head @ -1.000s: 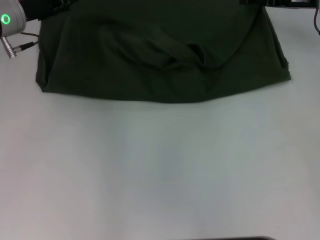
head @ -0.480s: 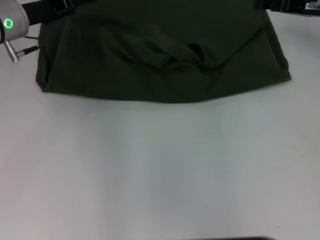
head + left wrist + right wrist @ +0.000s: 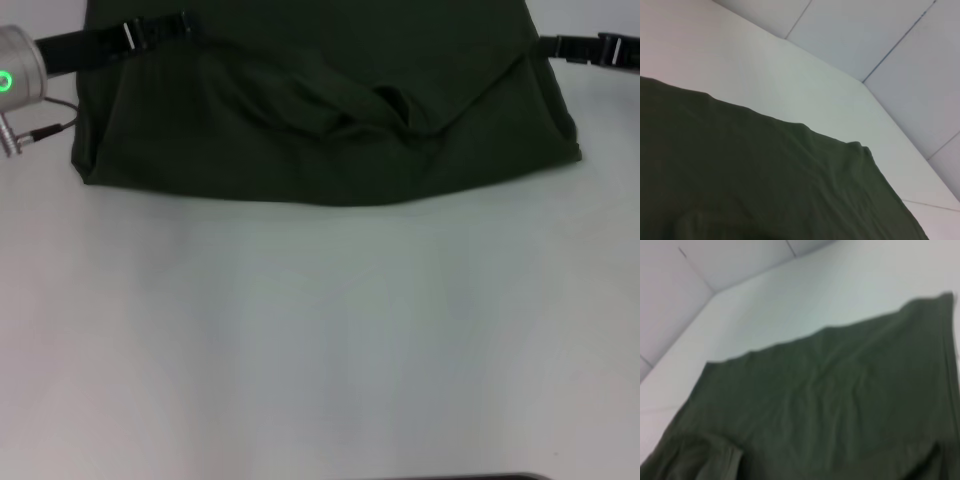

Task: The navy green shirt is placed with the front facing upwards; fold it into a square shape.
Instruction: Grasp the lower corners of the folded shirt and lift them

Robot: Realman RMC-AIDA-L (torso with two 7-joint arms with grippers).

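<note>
Table (image 3: pixel 320 340): broad white surface filling most of the head view; bare over its whole near half. Also seen in the left wrist view (image 3: pixel 740 65) and the right wrist view (image 3: pixel 850 285), where its far edge meets a pale panelled wall (image 3: pixel 880 35).

Shirt (image 3: pixel 330 110): dark olive-green, lying flat on the far part of the table, running off the top of the head view. Plain green cloth faces up; no lettering shows. Near edge runs roughly straight across, dipping slightly at mid-width. Both near corners lie on the table, the left one a little rolled under. A raised fold with a small dark pocket sits near the centre, with creases slanting from it toward the far right. Left wrist view (image 3: pixel 765 180) shows smooth cloth with one rounded corner; right wrist view (image 3: pixel 830 410) shows a wide flat panel with a folded flap at one corner.

Left gripper (image 3: pixel 150 30): black fingers reaching in from a silver wrist with a green light, lying over the shirt's far left edge. Whether the fingers pinch cloth cannot be told.

Right gripper (image 3: pixel 590 48): black fingers at the shirt's far right edge, over the table just beside the cloth. Finger opening cannot be told.
</note>
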